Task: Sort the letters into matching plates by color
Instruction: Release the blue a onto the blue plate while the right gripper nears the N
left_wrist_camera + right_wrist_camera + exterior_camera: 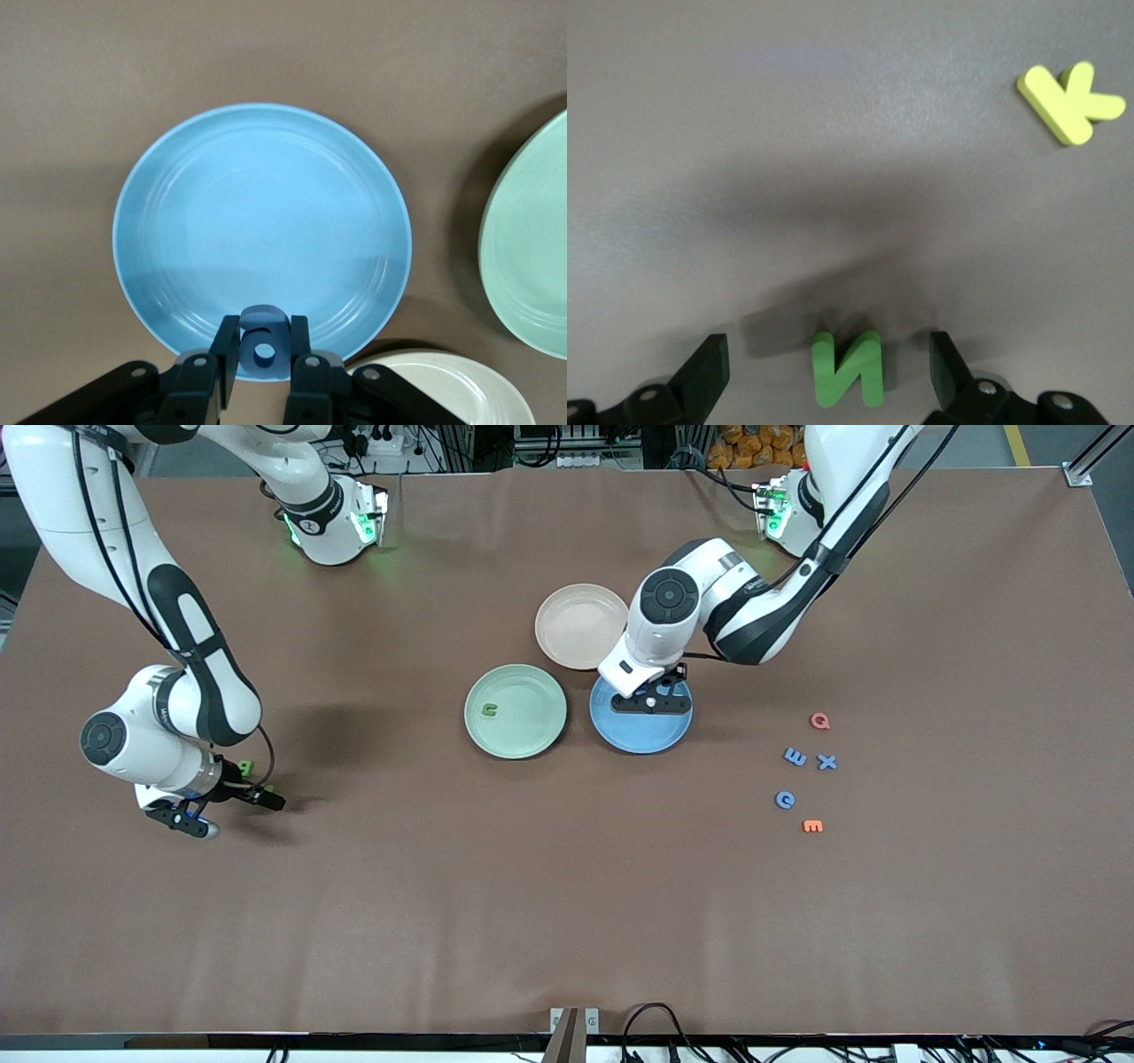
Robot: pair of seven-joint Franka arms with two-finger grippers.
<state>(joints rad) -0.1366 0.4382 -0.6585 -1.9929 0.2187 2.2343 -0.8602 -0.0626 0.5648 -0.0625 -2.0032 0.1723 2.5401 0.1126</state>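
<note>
My left gripper [653, 701] hangs over the blue plate [647, 737], shut on a blue letter [264, 345]. In the left wrist view the left gripper [264, 354] is above the rim of the blue plate [261, 212]. The mint green plate [515, 710] holds one green letter [489, 709]. Toward the right arm's end of the table, my right gripper [828, 376] is open, its fingers on either side of a green N [849, 367] lying on the table. In the front view the right gripper [230, 810] partly hides a green letter [245, 766]. Three blue letters [795, 756] [827, 762] [785, 800] lie toward the left arm's end.
A beige-pink plate [580, 625] sits farther from the front camera than the other two plates. A red Q [820, 721] and an orange E [812, 826] lie among the blue letters. A yellow K [1070, 102] lies near the green N.
</note>
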